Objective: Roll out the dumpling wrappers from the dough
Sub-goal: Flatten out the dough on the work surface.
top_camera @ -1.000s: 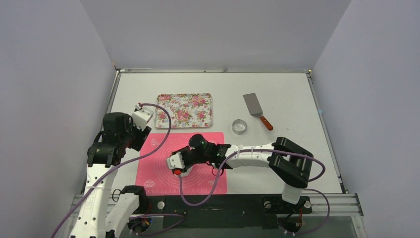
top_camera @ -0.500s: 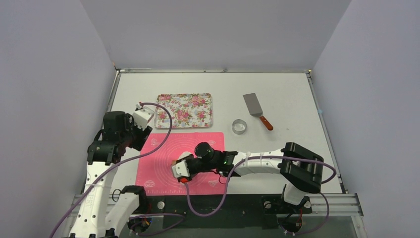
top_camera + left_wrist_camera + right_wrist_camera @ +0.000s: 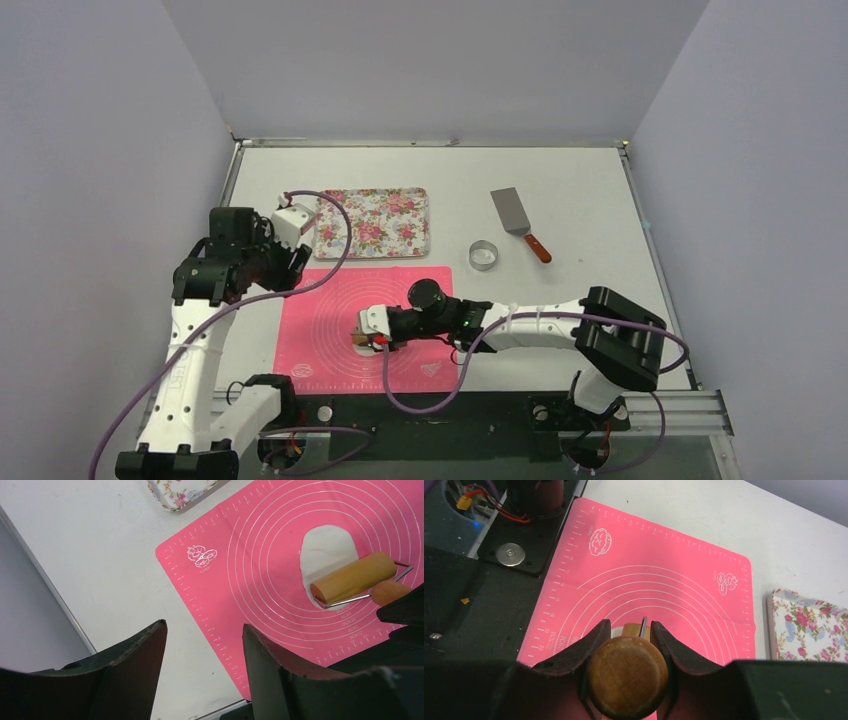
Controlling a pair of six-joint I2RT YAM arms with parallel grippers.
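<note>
Right end effector [image 3: 626,629]: closed on the roller [image 3: 352,577] handle, so the barrel can be pressed across the dough [image 3: 327,545].
Left end effector [image 3: 203,630]: open, empty, held over the mat [image 3: 235,580] edge, clear of the rolling.
Dough: flattened oval at mat centre, one end under the roller.

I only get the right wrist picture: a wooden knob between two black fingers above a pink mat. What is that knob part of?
Observer: It's the handle of a small wooden roller; the left wrist view shows its barrel across a flattened white oval of dough.
Visitor: What's the other arm doing?
Observer: The left gripper hangs open and empty by the pink silicone mat's far left corner.
Visitor: Any other tools?
Observer: The top view shows a small metal ring cutter past the mat's far right corner.
</note>
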